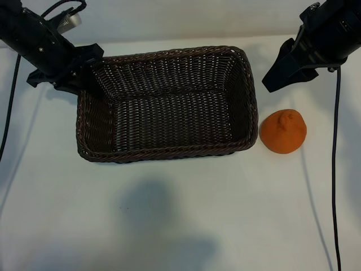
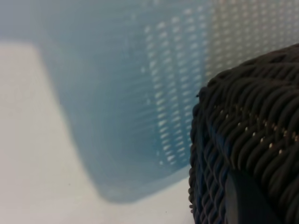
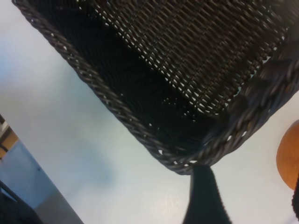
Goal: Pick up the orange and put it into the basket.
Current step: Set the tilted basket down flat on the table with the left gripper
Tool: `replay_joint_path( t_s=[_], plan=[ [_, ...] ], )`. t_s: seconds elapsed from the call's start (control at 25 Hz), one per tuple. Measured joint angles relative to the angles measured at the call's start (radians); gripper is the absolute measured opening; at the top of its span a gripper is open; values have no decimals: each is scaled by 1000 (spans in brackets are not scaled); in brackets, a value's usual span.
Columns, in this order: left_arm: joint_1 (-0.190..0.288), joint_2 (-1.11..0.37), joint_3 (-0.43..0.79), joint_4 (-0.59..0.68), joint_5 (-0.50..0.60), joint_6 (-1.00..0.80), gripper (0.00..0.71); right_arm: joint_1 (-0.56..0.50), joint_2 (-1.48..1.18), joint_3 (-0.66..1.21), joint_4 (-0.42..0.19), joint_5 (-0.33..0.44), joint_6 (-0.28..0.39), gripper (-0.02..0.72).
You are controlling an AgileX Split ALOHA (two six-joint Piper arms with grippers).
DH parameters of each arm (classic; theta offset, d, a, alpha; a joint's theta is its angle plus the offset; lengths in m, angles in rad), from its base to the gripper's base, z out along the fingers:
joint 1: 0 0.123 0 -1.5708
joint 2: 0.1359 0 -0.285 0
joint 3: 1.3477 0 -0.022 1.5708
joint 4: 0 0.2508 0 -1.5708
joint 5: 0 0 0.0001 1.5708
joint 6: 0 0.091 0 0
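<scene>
The orange [image 1: 283,131], bumpy with a knobbly top, sits on the white table just right of the basket [image 1: 84,148], a dark brown wicker one with nothing in it. My right gripper [image 1: 274,81] hangs open behind the orange and a little left of it, beside the basket's far right corner, holding nothing. In the right wrist view the orange [image 3: 289,161] shows at the edge. My left gripper [image 1: 84,70] is shut on the basket's far left corner. One of its fingers [image 2: 247,200] lies against the woven outer wall [image 2: 252,121].
The white table [image 1: 180,214] stretches wide in front of the basket and the orange. Black cables [image 1: 334,169] hang down at both sides. The basket's shadow, dotted with light, lies on the table in the left wrist view.
</scene>
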Motion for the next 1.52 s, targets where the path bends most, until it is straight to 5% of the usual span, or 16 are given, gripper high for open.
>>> replay_joint_path(
  t_s=[1.52],
  plan=[
    [-10, 65, -1, 25, 0, -9, 177, 0, 0, 0, 0, 7, 0, 445]
  ],
)
